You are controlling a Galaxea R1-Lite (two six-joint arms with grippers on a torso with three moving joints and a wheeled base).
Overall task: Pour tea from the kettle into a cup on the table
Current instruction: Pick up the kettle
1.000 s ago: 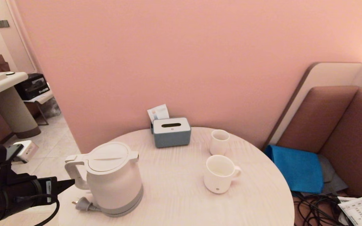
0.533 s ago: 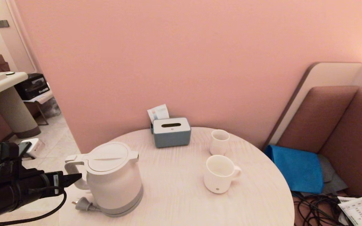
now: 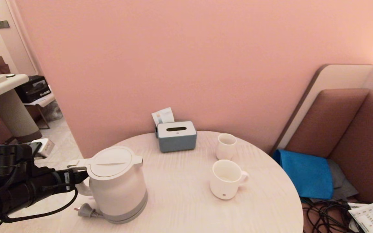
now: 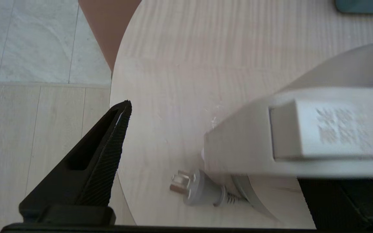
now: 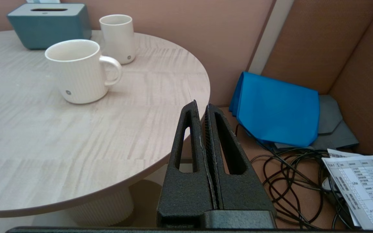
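Task barely started: nothing lifted, nothing poured. The kettle [image 3: 117, 183] sits upright on its grey base at the lower left of the head view, lid down, plug [image 3: 84, 211] lying loose on the worktop [image 3: 180, 200] beside it. The cup [image 3: 226, 178], the wide handled mug, stands right of centre, well apart from the kettle, handle pointing to frame right. Can't tell whether any liquid is in it; none is visible anywhere on the worktop.

Left hand [image 3: 80, 175] comes in from the lower left edge and is at the kettle's loop handle [image 3: 78, 179], fingers spread wide. In the left wrist view one black finger [image 4: 100, 161] is clear at the lower left and the other sits partly hidden under the handle [image 4: 270, 139] at the lower right, so the handle looks to be between them, not yet pinched.

Right hand [image 5: 206, 110] is parked off the worktop edge at the bottom centre of its wrist view, fingers pressed together, holding nothing.

Left to do, by my reading: close on the handle, lift kettle off the base, carry it to the cup, tip, pour, set back. A smaller handleless cup [image 3: 226, 146] and a tissue box [image 3: 176, 136] stand further back, not involved.
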